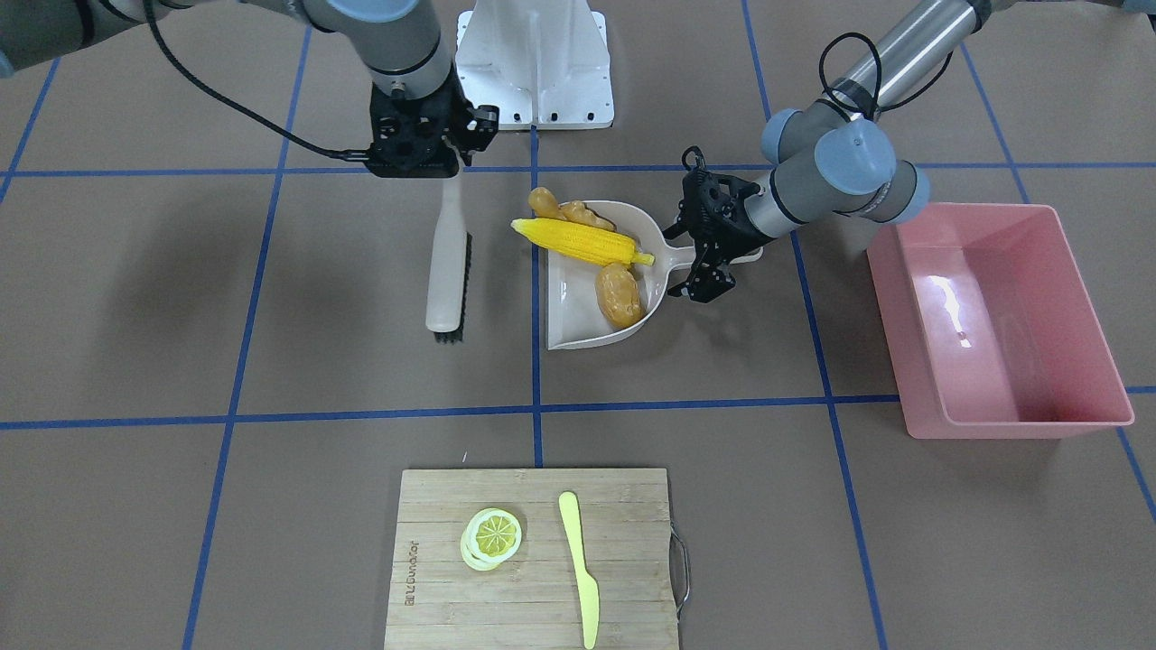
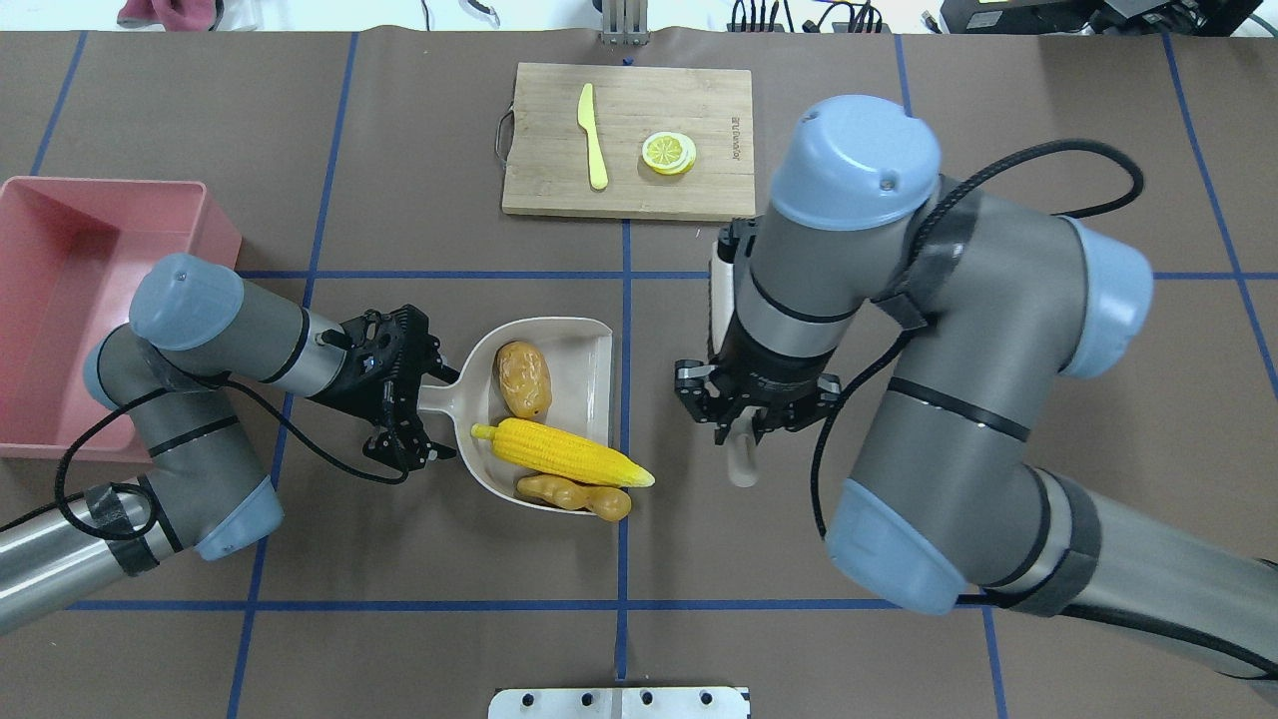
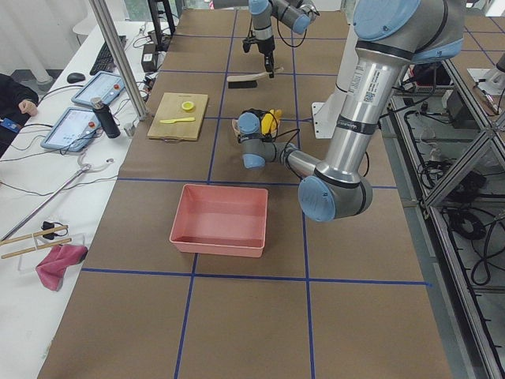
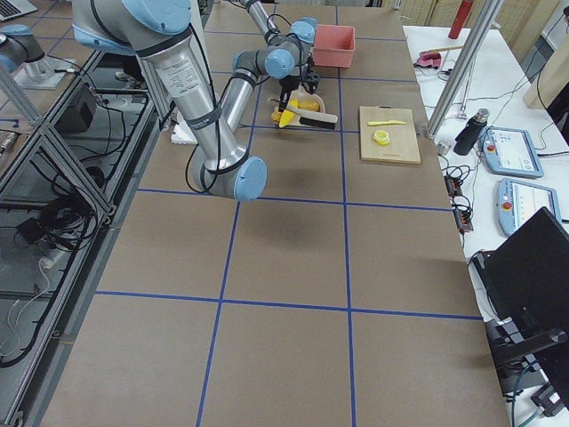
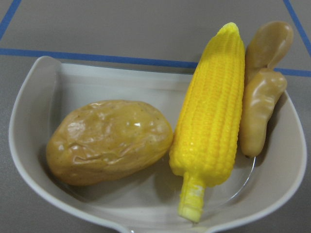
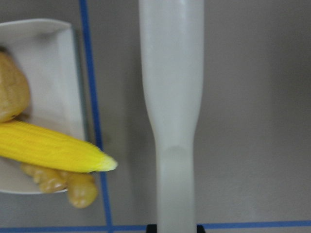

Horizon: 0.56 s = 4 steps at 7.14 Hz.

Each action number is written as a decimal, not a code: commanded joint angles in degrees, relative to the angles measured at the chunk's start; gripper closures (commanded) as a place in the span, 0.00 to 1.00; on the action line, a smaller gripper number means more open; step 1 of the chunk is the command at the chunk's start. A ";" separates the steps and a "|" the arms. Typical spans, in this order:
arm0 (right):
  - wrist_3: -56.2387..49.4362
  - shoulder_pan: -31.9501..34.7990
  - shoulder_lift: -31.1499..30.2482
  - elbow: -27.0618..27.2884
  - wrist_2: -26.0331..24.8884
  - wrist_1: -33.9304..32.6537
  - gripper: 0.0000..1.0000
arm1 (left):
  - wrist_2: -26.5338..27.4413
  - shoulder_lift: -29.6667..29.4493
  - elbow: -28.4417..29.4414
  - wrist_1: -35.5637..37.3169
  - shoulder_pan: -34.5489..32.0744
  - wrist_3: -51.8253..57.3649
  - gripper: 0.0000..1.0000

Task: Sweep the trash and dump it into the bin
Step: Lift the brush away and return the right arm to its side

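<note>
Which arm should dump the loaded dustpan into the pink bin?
Left. The left gripper has its jaws open at the dustpan handle, near the pink bin; the right gripper holds the brush.

Four far; wrists close, sharing corn [image 5: 211,107]

I'm working in a robotics lab: my surface [image 3: 237,316] is papered brown and gridded with blue tape [image 1: 537,408], framed by aluminium posts [image 3: 118,55], with teach pendants [image 3: 75,126] and cabling [image 4: 53,213] alongside.
</note>
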 commanded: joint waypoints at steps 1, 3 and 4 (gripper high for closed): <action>-10.46 7.07 -11.17 5.10 0.12 -0.13 1.00 | 0.35 0.02 0.00 0.00 -0.07 -0.07 0.10; -22.75 12.25 -21.37 7.50 0.12 0.57 1.00 | 0.79 0.03 0.00 0.09 0.02 0.02 0.27; -27.61 15.42 -25.59 7.93 0.12 0.66 1.00 | 0.79 0.03 0.00 0.18 -0.07 0.10 0.33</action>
